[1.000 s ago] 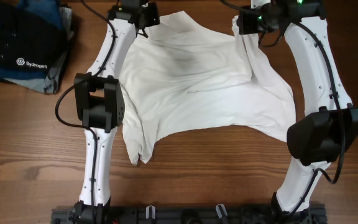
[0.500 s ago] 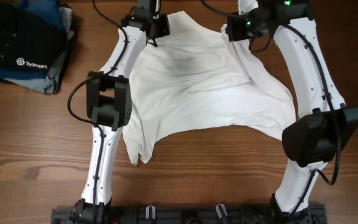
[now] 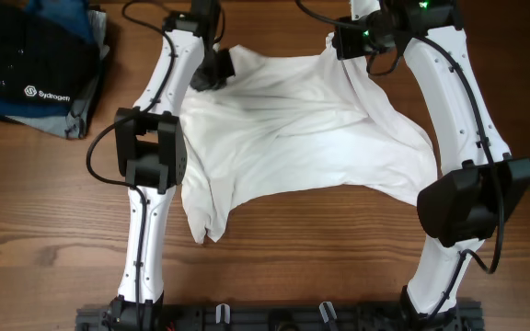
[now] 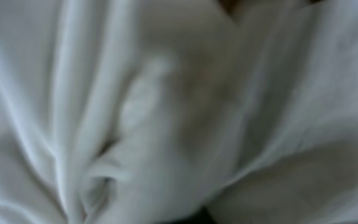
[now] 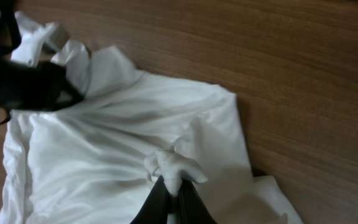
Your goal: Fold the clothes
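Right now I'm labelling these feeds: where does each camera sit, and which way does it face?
Overhead: above the table, facing straight down on the shirt; left arm and right arm show.
Left wrist: on the left arm, close against the shirt; only blurred cloth.
Right wrist: on the right arm, facing along its pincer, shut on the shirt.
Shared: the shirt.

Overhead: fixed, looks straight down on desk (image 3: pixel 44 202), far enough back to take in both arms (image 3: pixel 145 230), bases at bottom edge. Left wrist: pressed right up against white garment (image 3: pixel 320 138), blurred cloth fills frame. Right wrist: close, looks past its fingers (image 5: pixel 154 208) at bottom centre, bare wood upper right. All three views share that garment.
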Robot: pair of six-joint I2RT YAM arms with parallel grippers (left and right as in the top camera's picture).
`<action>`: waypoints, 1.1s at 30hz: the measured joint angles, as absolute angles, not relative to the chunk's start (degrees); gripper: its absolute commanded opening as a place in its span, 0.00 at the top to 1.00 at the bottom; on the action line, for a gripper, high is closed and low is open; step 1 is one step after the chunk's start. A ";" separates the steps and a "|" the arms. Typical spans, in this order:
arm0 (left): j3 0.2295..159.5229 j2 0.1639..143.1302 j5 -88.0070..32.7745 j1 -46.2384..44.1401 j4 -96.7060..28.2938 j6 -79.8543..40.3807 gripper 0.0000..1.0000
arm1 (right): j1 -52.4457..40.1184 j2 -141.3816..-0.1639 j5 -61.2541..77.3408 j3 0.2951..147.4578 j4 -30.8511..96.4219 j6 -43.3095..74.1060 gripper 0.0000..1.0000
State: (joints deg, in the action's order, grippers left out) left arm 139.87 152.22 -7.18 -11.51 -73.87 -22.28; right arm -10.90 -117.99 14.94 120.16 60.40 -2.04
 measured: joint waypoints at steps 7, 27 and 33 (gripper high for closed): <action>139.06 152.24 -7.64 -10.94 -86.02 -24.80 0.96 | -10.90 -117.99 14.94 120.16 59.44 -2.07 0.96; 137.91 150.76 -12.27 -12.34 -56.90 -27.00 0.96 | -10.90 -117.99 14.94 120.16 57.98 -2.24 0.89; 137.49 147.22 -11.51 -12.60 -48.31 -27.11 0.81 | -10.90 -117.99 14.94 120.16 57.80 -2.68 0.75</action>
